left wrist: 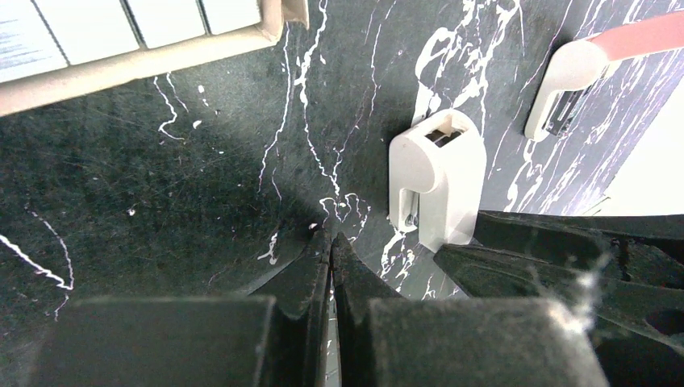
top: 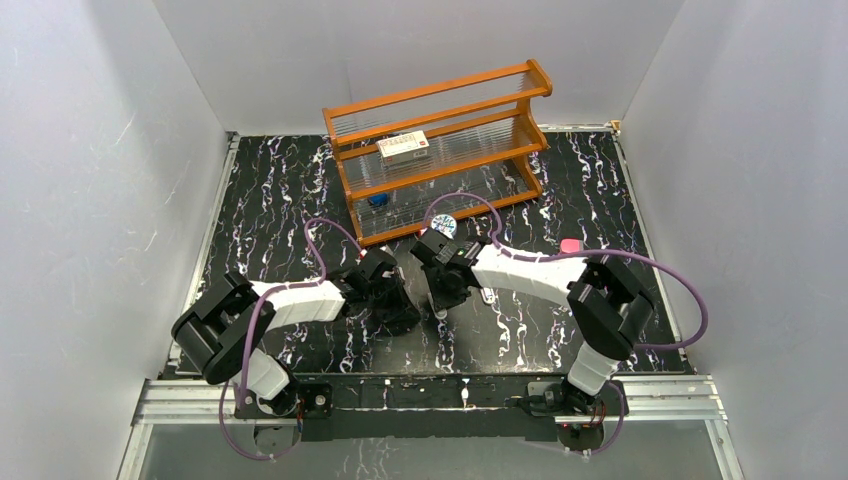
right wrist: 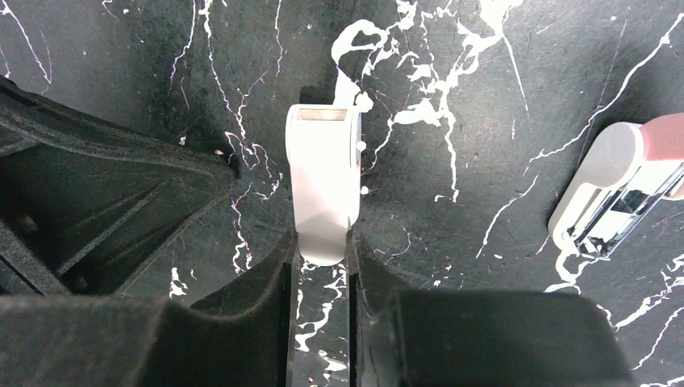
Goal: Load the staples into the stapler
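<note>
On the table, right gripper clamping stapler, base hidden, left gripper closed.

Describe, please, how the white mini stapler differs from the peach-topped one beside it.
The white stapler is white all over; the peach stapler has a peach top on a white base. The white stapler is gripped in the right tool; the peach stapler lies free on the table, untouched. Both are small, with a rounded end.
</note>
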### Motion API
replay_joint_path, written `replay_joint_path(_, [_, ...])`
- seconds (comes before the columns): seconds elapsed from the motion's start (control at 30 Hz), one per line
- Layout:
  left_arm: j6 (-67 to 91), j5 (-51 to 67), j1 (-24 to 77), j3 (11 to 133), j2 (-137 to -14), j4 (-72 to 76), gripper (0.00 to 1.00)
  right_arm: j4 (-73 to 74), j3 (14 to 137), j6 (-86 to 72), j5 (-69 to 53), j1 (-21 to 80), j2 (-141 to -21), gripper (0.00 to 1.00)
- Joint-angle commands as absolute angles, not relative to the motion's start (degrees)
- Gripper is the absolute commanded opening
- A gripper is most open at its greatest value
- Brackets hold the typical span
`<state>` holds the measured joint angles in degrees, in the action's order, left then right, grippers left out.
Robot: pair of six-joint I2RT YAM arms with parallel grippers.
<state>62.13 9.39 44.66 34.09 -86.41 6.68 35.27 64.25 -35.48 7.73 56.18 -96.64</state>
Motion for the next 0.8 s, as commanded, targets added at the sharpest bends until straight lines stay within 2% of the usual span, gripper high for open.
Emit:
replay_joint_path(0.0, [61.26, 7.31, 44.88, 32.79, -83.83, 4.14, 0.0, 36.63, 64.88, -35.21, 10.04, 56.45, -98.42, 0.22])
replay_joint_path(0.13, [61.26, 7.05, 44.84, 32.99, -83.28, 4.01, 0.0, 39.15, 72.49, -34.54, 15.39, 55.81, -94.79, 0.42])
replay_joint_path(0.23, [60.98, 7.14, 44.85, 33.66, -82.77, 3.61, 0.01, 39.37, 74.89, -34.13, 16.28, 54.4, -92.53, 0.5])
replay_joint_path(0.6, [53.3, 11.09, 44.84, 41.49, -75.68, 3.16, 0.29, 37.33, 69.72, -27.98, 20.97, 41.77, -82.84, 0.7])
replay_joint_path(0.77, [51.59, 12.66, 44.88, 49.28, -78.96, 2.25, 0.43, 35.53, 70.56, -20.93, 15.11, 36.71, -87.2, 0.77])
